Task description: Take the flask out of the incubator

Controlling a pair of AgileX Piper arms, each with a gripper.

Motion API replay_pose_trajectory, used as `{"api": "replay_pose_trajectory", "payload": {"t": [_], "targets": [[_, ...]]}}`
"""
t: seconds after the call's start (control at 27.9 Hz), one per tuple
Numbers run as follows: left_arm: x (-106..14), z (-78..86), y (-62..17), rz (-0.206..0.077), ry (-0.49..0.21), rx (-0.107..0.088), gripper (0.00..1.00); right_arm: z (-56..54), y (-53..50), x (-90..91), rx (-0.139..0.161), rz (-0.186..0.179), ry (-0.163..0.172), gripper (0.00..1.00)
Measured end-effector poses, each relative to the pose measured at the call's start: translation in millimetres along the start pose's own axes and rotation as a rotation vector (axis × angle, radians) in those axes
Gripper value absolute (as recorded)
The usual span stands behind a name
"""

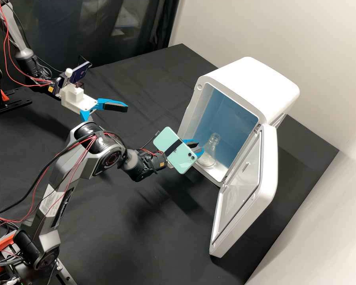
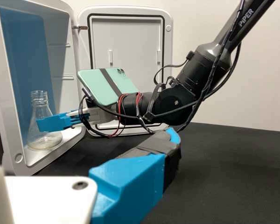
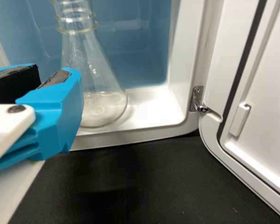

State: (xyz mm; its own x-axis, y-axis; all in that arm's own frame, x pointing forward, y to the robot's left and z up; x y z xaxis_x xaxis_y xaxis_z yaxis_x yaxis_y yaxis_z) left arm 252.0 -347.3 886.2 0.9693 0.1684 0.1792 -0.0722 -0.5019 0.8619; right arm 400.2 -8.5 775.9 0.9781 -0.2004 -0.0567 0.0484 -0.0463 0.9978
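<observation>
Blue-fingered white right gripper (image 1: 194, 147) hangs at the mouth of the white box incubator with a blue lining (image 1: 249, 79), just beside the clear glass conical flask (image 1: 210, 152); it is clenched, but whether it touches the glass cannot be told. Flask stands upright on the incubator floor, near the front edge. A mint-green phone (image 1: 174, 150) is strapped to this arm's wrist. White incubator door (image 1: 245, 186) is swung fully open. Left gripper (image 1: 103, 112) hangs released, fingers spread, well apart from the incubator above the black cloth-covered bench (image 1: 146, 221).
</observation>
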Motion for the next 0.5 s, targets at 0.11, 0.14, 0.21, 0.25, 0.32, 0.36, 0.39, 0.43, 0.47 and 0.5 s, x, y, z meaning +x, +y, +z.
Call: {"api": "replay_pose_trajectory", "payload": {"t": [0.11, 0.14, 0.21, 0.25, 0.32, 0.36, 0.39, 0.43, 0.47, 0.5], "targets": [[0.0, 0.0, 0.0, 0.0, 0.0, 0.0, 1.0, 4.8, 1.7, -2.3, 0.006, 0.009, 0.002, 0.0], [0.0, 0.0, 0.0, 0.0, 0.0, 0.0, 1.0, 6.7, 2.9, -3.2, 0.018, 0.019, 0.003, 0.0], [0.0, 0.0, 0.0, 0.0, 0.0, 0.0, 1.0, 10.9, 4.2, -4.7, 0.032, 0.023, -0.006, 0.0], [0.0, 0.0, 0.0, 0.0, 0.0, 0.0, 1.0, 11.9, 4.5, -4.9, 0.037, 0.024, -0.009, 0.0], [0.0, 0.0, 0.0, 0.0, 0.0, 0.0, 1.0, 13.5, 5.4, -5.2, 0.037, 0.026, -0.014, 0.0], [0.0, 0.0, 0.0, 0.0, 0.0, 0.0, 1.0, 13.9, 5.3, -5.5, 0.037, 0.026, -0.014, 0.0], [0.0, 0.0, 0.0, 0.0, 0.0, 0.0, 1.0, 13.9, 5.3, -5.5, 0.037, 0.026, -0.014, 1.0], [0.0, 0.0, 0.0, 0.0, 0.0, 0.0, 1.0, 13.7, 5.5, -5.5, 0.037, 0.028, -0.012, 1.0], [0.0, 0.0, 0.0, 0.0, 0.0, 0.0, 1.0, 13.6, 5.7, -5.5, 0.037, 0.03, -0.01, 1.0], [0.0, 0.0, 0.0, 0.0, 0.0, 0.0, 1.0, 13.6, 5.6, -5.5, 0.037, 0.03, -0.011, 1.0]]}}
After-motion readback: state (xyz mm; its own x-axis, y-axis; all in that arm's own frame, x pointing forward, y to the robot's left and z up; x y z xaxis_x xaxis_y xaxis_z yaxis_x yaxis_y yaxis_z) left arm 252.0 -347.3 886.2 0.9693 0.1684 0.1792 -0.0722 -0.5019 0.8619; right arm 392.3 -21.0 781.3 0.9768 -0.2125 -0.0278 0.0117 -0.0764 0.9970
